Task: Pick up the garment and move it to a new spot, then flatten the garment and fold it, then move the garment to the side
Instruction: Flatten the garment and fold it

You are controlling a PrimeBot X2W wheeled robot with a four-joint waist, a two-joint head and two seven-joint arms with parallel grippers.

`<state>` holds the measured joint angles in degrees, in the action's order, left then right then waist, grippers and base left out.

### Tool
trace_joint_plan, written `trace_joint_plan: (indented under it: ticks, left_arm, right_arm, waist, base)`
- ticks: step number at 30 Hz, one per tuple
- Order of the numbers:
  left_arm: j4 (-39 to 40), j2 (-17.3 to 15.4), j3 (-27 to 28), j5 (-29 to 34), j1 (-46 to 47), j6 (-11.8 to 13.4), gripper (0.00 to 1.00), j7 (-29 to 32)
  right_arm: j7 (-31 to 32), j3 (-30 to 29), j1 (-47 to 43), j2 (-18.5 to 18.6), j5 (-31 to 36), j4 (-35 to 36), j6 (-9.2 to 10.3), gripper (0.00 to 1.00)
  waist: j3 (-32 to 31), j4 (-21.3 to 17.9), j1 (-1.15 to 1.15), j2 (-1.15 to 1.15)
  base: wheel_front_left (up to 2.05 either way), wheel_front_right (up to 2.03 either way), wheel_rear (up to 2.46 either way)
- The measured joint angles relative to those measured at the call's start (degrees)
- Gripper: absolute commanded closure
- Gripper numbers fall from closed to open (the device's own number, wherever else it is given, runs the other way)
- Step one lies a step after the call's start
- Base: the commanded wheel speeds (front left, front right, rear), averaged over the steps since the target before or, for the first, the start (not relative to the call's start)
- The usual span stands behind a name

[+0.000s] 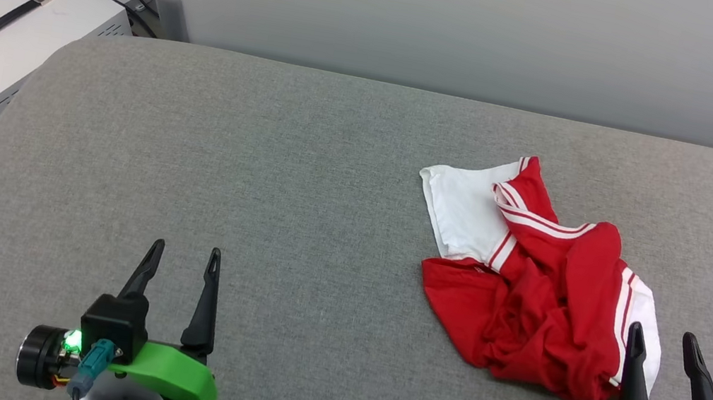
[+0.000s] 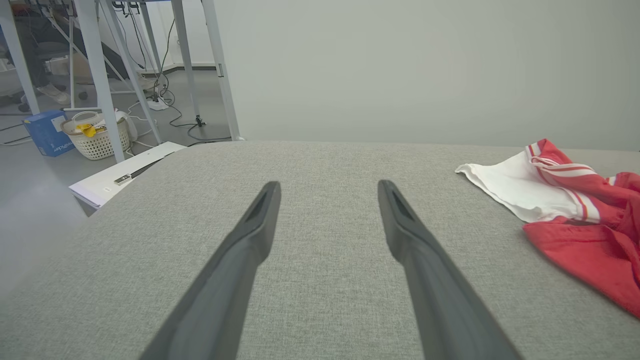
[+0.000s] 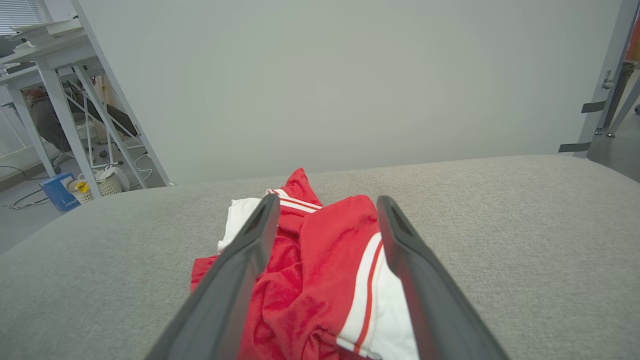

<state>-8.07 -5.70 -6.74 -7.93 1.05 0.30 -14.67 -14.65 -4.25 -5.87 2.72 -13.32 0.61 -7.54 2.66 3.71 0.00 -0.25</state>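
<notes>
Red shirt [image 1: 542, 294] is lying near the surface's [image 1: 296, 219] right edge; my left claw [image 1: 187, 248] and right claw [image 1: 664, 335] are gaping empty; basket [image 2: 97, 140] is holding something yellow.

Looking along left claw [image 2: 328, 184], spread wide, empty.
Below, grey counter [image 2: 325, 285]; at right edge, crumpled red-and-white garment [image 2: 565, 210], well clear of fingers [image 2: 240, 265].

You have the garment [image 1: 529, 284] on the right half of the padded surface [image 1: 298, 205], your right gripper [image 1: 663, 333] at its near edge, and your left gripper [image 1: 187, 248] well apart at the near left.
</notes>
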Motion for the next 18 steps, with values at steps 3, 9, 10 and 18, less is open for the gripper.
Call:
trace_joint_plan:
  ticks: [3,9,10,18]
  left_arm:
    - [-0.12,0.51,0.64,0.85,-0.13,-0.58,0.0,0.0]
    - [-0.55,0.85,1.9,2.09,-0.16,-1.22,0.0,0.0]
    - [-0.65,0.92,2.04,2.41,-0.16,-1.42,0.0,0.0]
    - [-1.44,1.62,3.0,2.97,0.45,-2.71,0.0,0.0]
  right_arm:
    - [0.0,0.03,-0.18,0.0,0.0,-0.31,0.0,0.0]
    - [0.0,0.09,-0.19,0.0,0.0,-0.54,0.0,0.0]
    - [0.0,0.09,-0.19,0.0,0.0,-0.56,0.0,0.0]
    - [0.0,0.24,-0.18,0.0,-0.02,-0.56,0.0,0.0]
  waist:
    - [0.05,-0.1,0.0,0.0]
    - [0.24,-0.34,0.0,0.0]
    - [0.27,-0.37,0.0,0.0]
    - [0.77,-0.66,0.0,0.0]
  base:
    - [0.0,0.0,0.0]
    - [0.0,0.0,0.0]
    - [0.0,0.0,0.0]
    - [0.0,0.0,0.0]
